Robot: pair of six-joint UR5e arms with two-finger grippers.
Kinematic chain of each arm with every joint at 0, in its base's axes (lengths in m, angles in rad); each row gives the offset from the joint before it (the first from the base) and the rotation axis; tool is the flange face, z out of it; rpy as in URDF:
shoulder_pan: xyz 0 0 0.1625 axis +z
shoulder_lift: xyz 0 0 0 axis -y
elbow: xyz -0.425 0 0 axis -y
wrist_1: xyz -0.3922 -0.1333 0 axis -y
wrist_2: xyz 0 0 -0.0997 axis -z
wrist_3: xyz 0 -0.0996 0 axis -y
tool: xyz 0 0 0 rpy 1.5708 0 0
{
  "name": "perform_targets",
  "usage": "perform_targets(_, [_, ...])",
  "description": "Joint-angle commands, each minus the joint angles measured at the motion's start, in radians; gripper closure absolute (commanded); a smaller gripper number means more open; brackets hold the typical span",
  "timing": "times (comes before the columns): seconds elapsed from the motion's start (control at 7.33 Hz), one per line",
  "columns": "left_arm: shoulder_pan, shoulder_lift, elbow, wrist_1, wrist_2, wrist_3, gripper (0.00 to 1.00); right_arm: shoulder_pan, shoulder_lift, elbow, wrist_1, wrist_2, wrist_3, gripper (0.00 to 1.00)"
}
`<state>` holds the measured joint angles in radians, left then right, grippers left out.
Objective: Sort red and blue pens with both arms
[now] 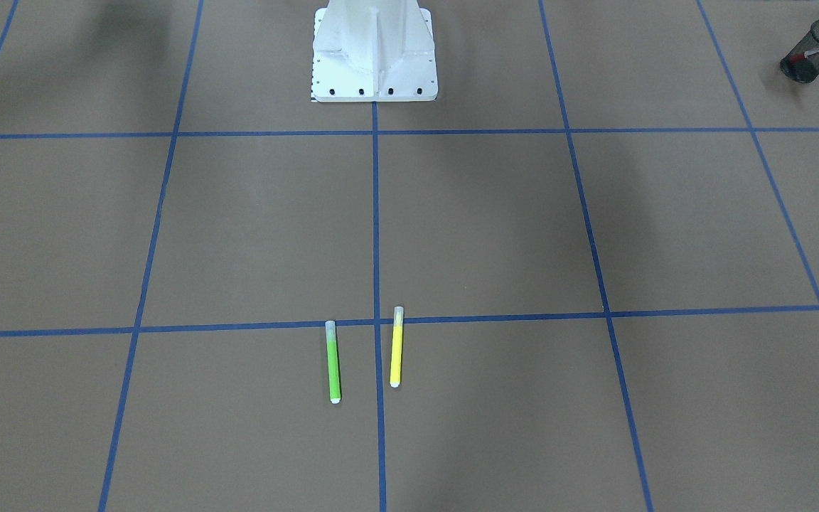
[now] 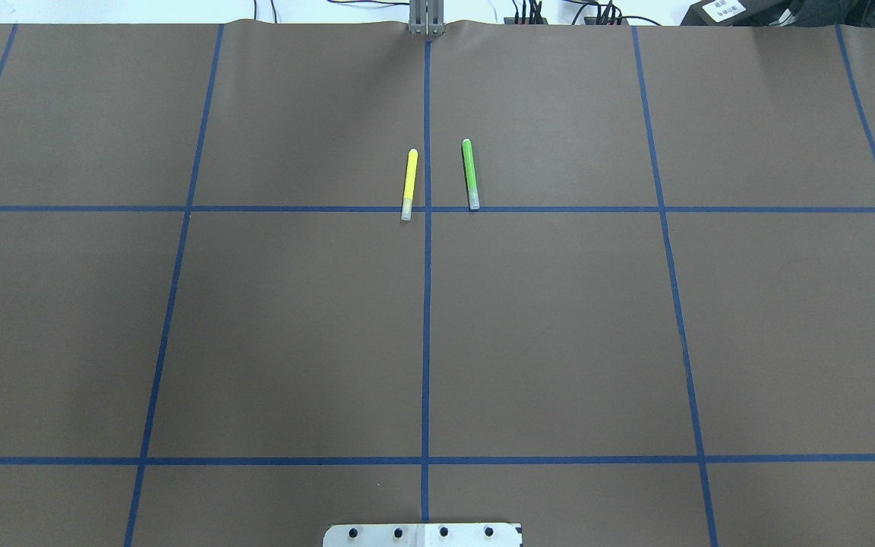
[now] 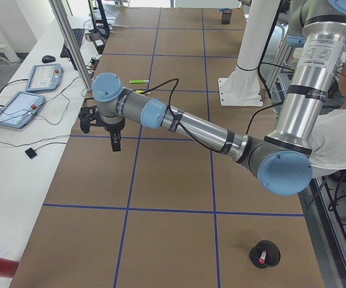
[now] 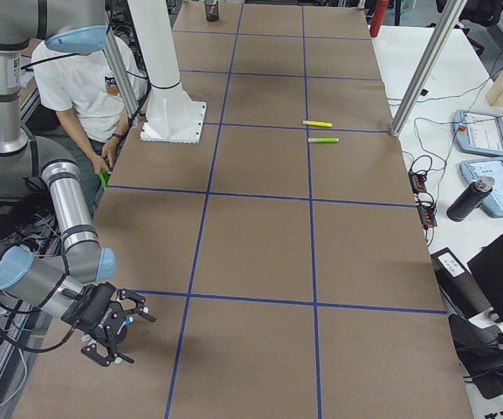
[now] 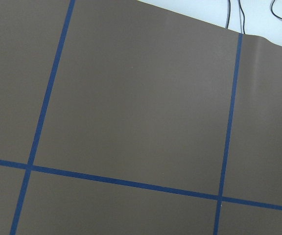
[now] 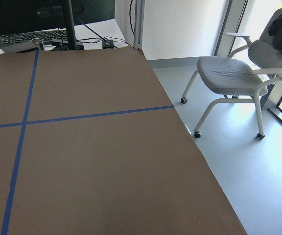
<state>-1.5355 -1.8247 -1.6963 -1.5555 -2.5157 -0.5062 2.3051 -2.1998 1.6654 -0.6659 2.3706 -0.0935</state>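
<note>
The left gripper (image 3: 104, 129) hangs above the brown table (image 3: 173, 180) toward the operators' side, pointing down. It appears only in a side view, open and empty (its wrist camera shows bare paper and blue tape only). Nearest to it, a little further along the table toward the middle, lie the green marker (image 3: 139, 81) and the yellow marker (image 1: 396, 347). They are parallel and close but apart, one on either side of the centre tape line (image 1: 377, 227). Well away from this gripper, back on the robot's side near the table's left end, a black mesh cup (image 3: 264, 254) stands upright with the red-capped marker (image 3: 262, 258) in it. The right gripper (image 4: 116, 336) hangs at the opposite end, over the robot-side edge, and it is likewise open. Farthest from the left gripper, a second cup (image 3: 225, 16) stands at the right end, with the blue marker (image 3: 223, 9) showing small at its rim.
</note>
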Motion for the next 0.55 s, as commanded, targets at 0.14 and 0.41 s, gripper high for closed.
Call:
perform_targets(0.14, [0.0,0.004,-0.006,-0.002,0.002,0.002,0.0,-0.328,0.267,0.001,-0.283,-0.008,0.098,0.0])
perform_targets(0.41, [0.009,0.001,-0.009,-0.006,0.014,0.034,0.0,-0.529,0.519,0.002,-0.565,-0.034,0.11,0.0])
